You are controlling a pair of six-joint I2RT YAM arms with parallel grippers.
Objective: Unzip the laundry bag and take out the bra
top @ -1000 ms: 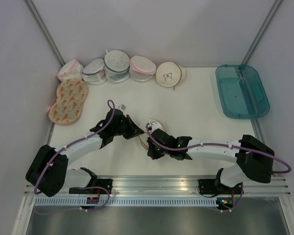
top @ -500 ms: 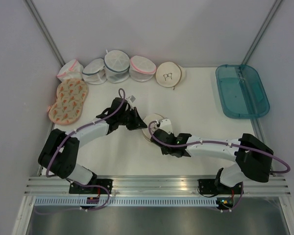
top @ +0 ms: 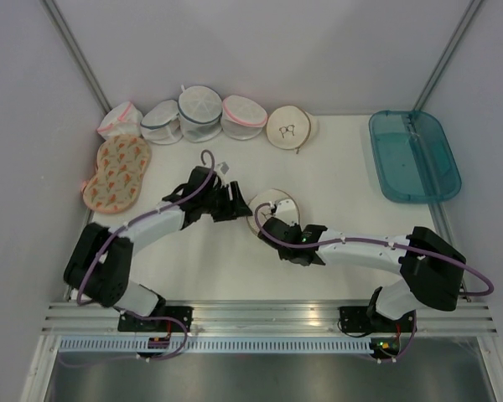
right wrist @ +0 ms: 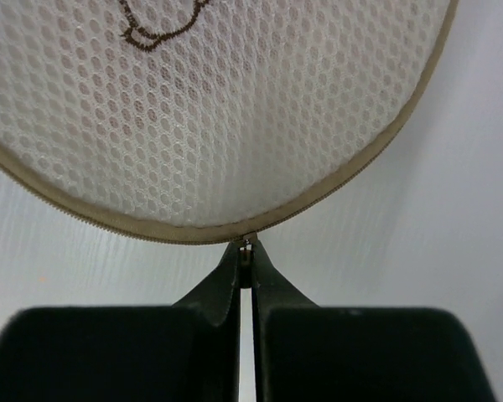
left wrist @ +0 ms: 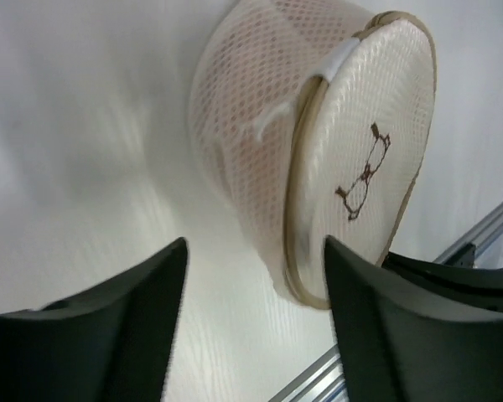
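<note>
The laundry bag, a round cream mesh clamshell with a tan zip rim, lies mid-table on its side. Its lid with the dark bra outline faces right in the left wrist view. My left gripper is open just short of the bag's lower rim, holding nothing; from above it sits at the bag's left. My right gripper is shut on the small metal zip pull at the rim's edge, on the bag's near side. The bra is hidden; only a peach tint shows through the mesh.
A second cream bag with an outline stands at the back beside several white mesh bags. A flat orange-patterned bag lies at the left. A teal tray sits at the back right. The metal rail runs along the near edge.
My left gripper has opened and let go of the bag, after moving away from the near edge. The bag has shifted slightly to the far right with the right gripper still on the zip pull.
</note>
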